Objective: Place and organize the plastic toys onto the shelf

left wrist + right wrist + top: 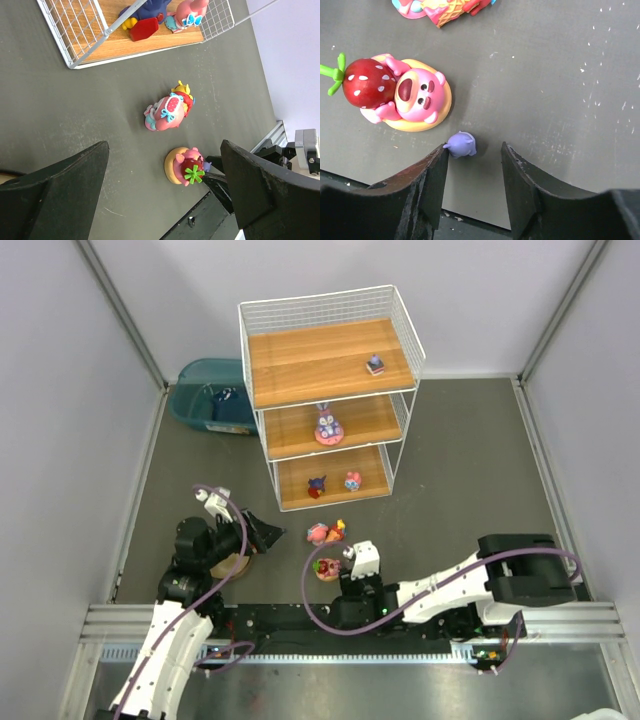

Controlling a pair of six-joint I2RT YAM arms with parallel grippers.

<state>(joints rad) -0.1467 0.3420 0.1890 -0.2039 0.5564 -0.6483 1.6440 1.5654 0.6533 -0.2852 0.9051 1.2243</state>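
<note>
The shelf (310, 360) stands at the back with a small toy (375, 364) on its top board, a purple-eared bunny (327, 426) on the middle one and two figurines (335, 483) on the lowest. On the table in front lie a pink figurine (167, 111) and a strawberry bear disc (405, 95). Beside the disc sits a tiny purple figurine (461, 144). My right gripper (474, 149) is low over it, jaws partly open; the left fingertip touches it and the right one stands apart. My left gripper (165, 192) hangs wide open and holds nothing, left of the disc.
A teal bin (210, 395) sits left of the shelf by the wall. A tan round bowl (232, 565) lies under my left arm. The table's near edge, a dark rail (470, 220), runs just behind the right fingers.
</note>
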